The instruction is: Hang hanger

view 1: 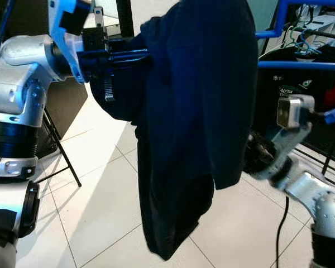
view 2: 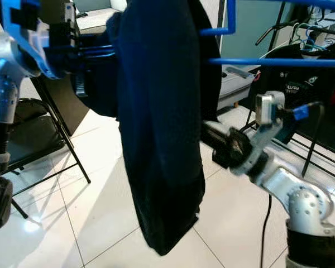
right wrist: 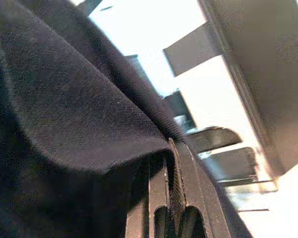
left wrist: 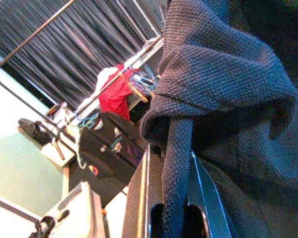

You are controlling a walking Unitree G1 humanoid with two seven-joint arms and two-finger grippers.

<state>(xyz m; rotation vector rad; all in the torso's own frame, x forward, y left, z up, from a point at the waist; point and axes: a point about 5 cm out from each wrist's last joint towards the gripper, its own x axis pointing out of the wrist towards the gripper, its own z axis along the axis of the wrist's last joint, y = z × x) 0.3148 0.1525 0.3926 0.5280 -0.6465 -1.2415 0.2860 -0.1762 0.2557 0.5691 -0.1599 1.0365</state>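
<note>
Dark navy garment (view 1: 195, 123) hangs long and limp over the white tiled floor (view 1: 95, 206), partly on a blue hanger (view 2: 273, 61). Left pincer (left wrist: 171, 208) pinches a knit fold; right pincer (right wrist: 171, 208) clamps a smooth edge lower down.

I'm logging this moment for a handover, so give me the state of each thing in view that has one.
dark garment: hanging off the floor, pinched by both grippers.
left gripper: raised, jaws shut on a fold of the garment.
right gripper: lower, jaws shut on the garment's edge.
blue hanger: level, partly inside the garment.
folding chair: unfolded, standing on the tiled floor.
</note>
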